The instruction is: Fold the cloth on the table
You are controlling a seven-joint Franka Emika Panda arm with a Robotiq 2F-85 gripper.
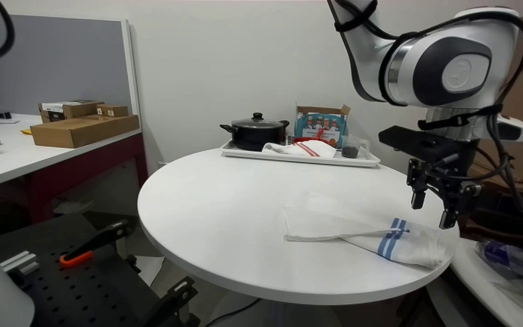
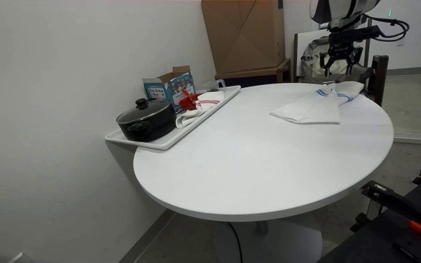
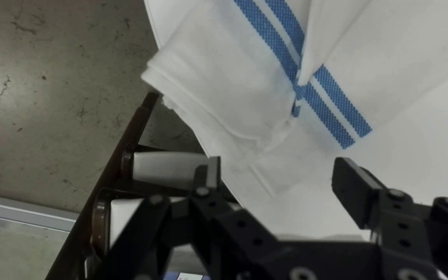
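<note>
In an exterior view, the round white table [image 1: 216, 204] fills the centre; on its right side, near the rim, the blue-striped dish towel [image 1: 357, 225] lies part-folded, its flap askew. Rightmost, raised near the towel's layered end, my Robotiq gripper [image 1: 433, 210] hangs with jaws apart, holding nothing. I'd best descend gently, pinch every layer there, then carry that end low toward the left.
</note>
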